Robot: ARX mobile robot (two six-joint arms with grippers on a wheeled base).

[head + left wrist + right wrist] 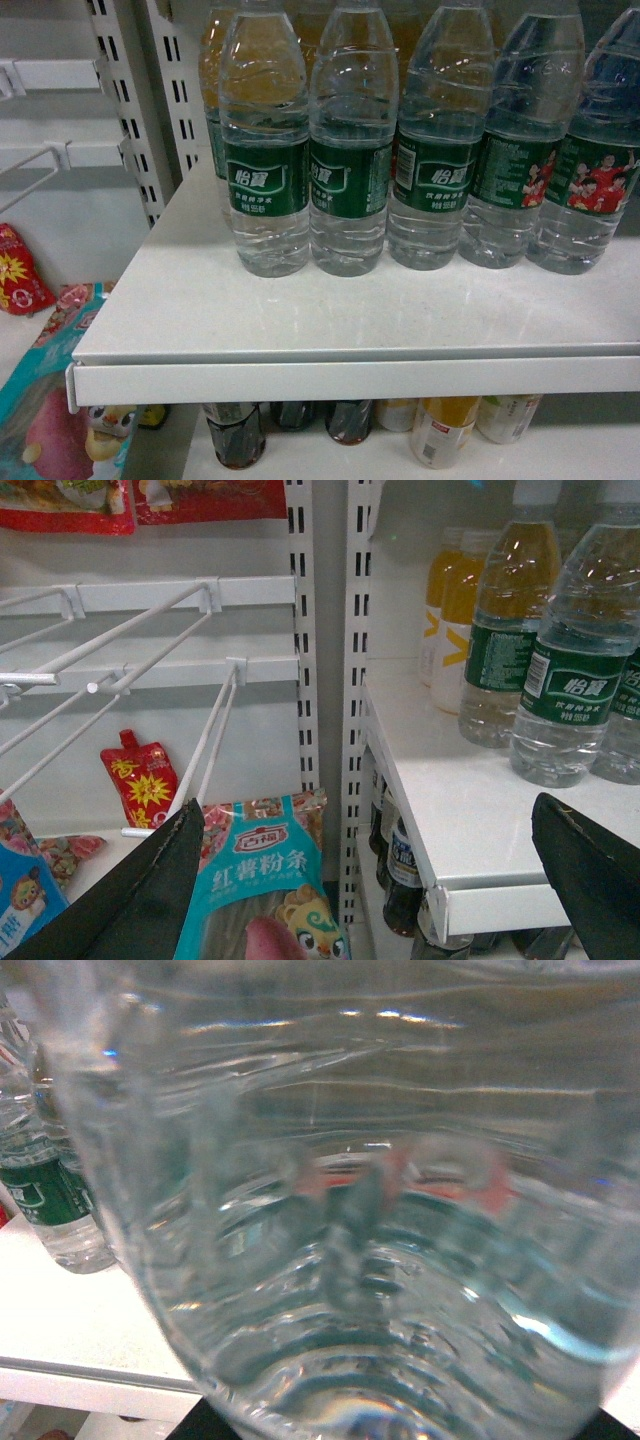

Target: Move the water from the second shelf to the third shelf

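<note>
A clear ribbed water bottle point(360, 1220) fills the right wrist view, pressed close between the jaws of my right gripper point(400, 1410). Only dark slivers of the gripper show under the bottle's base, and it looks shut on the bottle. Further water bottles point(265, 150) with green label bands stand in a row on the white shelf point(300, 310); a neighbour point(45, 1190) shows left of the held one. My left gripper point(367, 820) hangs open and empty, left of the shelf's corner. Neither gripper appears in the head view.
Dark cola bottles point(235, 435) and juice bottles point(440, 430) stand on the shelf below. Orange juice bottles point(450, 610) stand behind the water. A slotted upright point(330, 680) divides the bays. At left are wire racks point(130, 640), a teal noodle packet point(265, 880) and a red pouch point(140, 780).
</note>
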